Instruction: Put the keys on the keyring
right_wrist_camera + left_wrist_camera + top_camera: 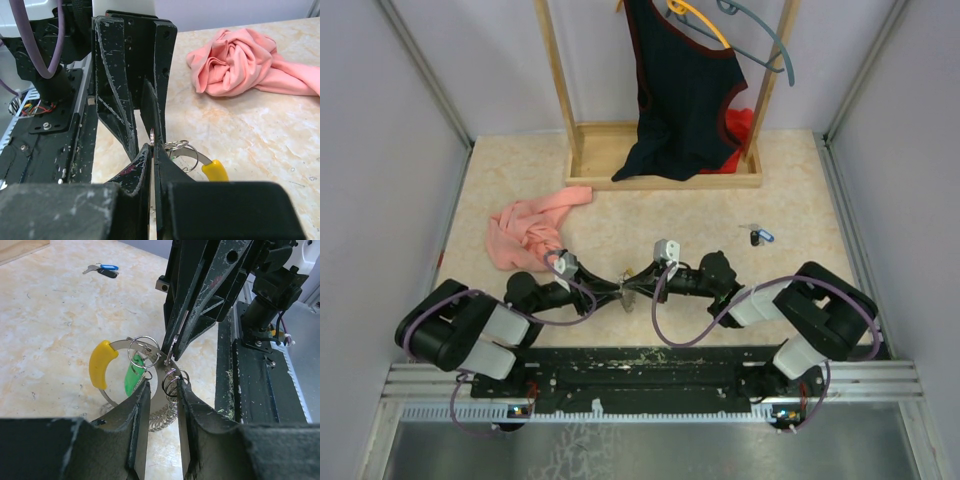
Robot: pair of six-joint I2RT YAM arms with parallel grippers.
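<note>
My two grippers meet tip to tip near the table's front edge. The keyring, a grey metal band with a yellow piece, sits between the fingers of my left gripper, which is slightly open. A green key hangs from a small split ring on the band. My right gripper is shut on a thin small metal ring seen edge-on, right beside the keyring. A blue and a black key lie together on the table, far right of both grippers.
A crumpled pink cloth lies left of centre, close behind the left arm. At the back stands a wooden rack with a dark garment and hangers. Walls close the table on three sides.
</note>
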